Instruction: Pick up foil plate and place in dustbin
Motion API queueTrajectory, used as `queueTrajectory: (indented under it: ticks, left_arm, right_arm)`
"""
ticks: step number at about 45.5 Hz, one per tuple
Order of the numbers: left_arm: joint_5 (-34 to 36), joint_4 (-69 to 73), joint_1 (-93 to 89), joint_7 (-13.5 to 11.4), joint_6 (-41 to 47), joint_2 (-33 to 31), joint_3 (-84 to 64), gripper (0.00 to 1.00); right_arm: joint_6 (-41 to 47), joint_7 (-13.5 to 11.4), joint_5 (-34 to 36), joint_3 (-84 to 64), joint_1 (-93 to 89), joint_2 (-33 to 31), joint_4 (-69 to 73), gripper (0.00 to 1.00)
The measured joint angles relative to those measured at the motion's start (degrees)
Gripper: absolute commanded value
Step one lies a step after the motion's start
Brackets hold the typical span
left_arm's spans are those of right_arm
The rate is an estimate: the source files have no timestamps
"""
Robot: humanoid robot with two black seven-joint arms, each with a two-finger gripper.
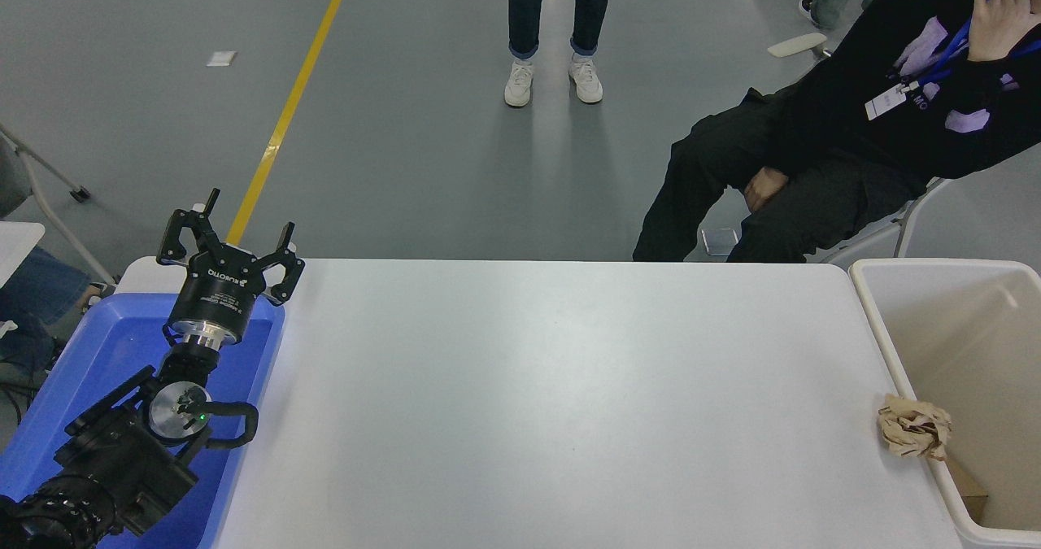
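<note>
The foil plate is out of view now. The dustbin [895, 346], a cream rectangular bin with a thick rim, stands at the table's right end, its inside showing bare beige walls and a bit of brown cardboard at the bottom. My left gripper [230, 225] is parked at the lower left above a blue tub, its fingers spread open and holding nothing. The right arm does not show anywhere in the head view.
A crumpled brown paper wad [914, 437] lies on the white table [537, 403] against the dustbin's rim. The blue tub [98, 354] sits at the table's left end. One person sits at the far right, another stands beyond the table.
</note>
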Motion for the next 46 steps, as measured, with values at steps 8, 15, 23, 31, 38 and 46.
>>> queueTrajectory:
  ticks: [8, 15, 23, 31, 38, 46]
  left_arm:
    - [0.0, 0.0, 0.03, 0.0, 0.0, 0.0, 0.0, 0.98]
    - [0.0, 0.0, 0.03, 0.0, 0.0, 0.0, 0.0, 0.98]
    - [0.02, 0.0, 0.02, 0.0, 0.0, 0.0, 0.0, 0.98]
    - [0.08, 0.0, 0.02, 0.01, 0.0, 0.0, 0.04, 0.98]
    - [0.08, 0.0, 0.02, 0.05, 0.0, 0.01, 0.04, 0.98]
    - [0.09, 0.0, 0.04, 0.07, 0.0, 0.0, 0.05, 0.98]
  right_arm:
    - [-0.24, 0.01, 0.02, 0.04, 0.06, 0.03, 0.6, 0.99]
    - [-0.29, -0.05, 0.03, -0.09, 1.77, -1.2, 4.9, 1.0]
    - [0.3, -0.07, 0.03, -2.36, 9.36, -8.55, 19.69, 1.0]
    - [1.23, -0.07, -0.17, -15.98, 25.96, -15.21, 39.91, 1.0]
    - [1.95, -0.01, -0.17, -33.0, 44.34, -15.25, 55.68, 1.0]
    - [9.31, 0.07, -0.12, -46.01, 64.49, -11.85, 70.85, 1.0]
